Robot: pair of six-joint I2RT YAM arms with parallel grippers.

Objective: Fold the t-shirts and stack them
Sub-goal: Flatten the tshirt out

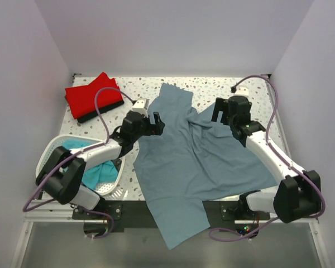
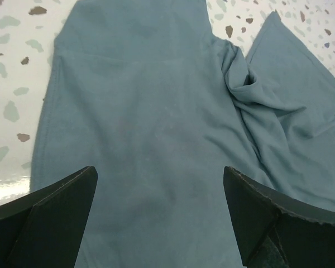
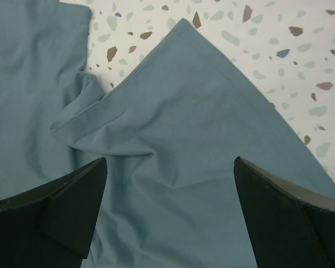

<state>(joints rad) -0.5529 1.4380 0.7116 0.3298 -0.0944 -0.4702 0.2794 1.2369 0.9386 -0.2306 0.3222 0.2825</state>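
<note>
Beneath the spread left claw (image 1: 156, 123) and right claw (image 1: 220, 111) lies a rumpled grey-blue t-shirt (image 1: 201, 162).

No readable text, labels, brands, numbers or signs in any view, slate grey-blue t-shirt (image 1: 201, 156) plain and unprinted, red t-shirt (image 1: 92, 97) at far left likewise plain

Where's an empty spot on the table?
Bare table lies along the far edge, between the red t-shirt and the grey-blue t-shirt, and in the far right corner. The middle is crowded by that shirt; the white basket fills the near left.
</note>
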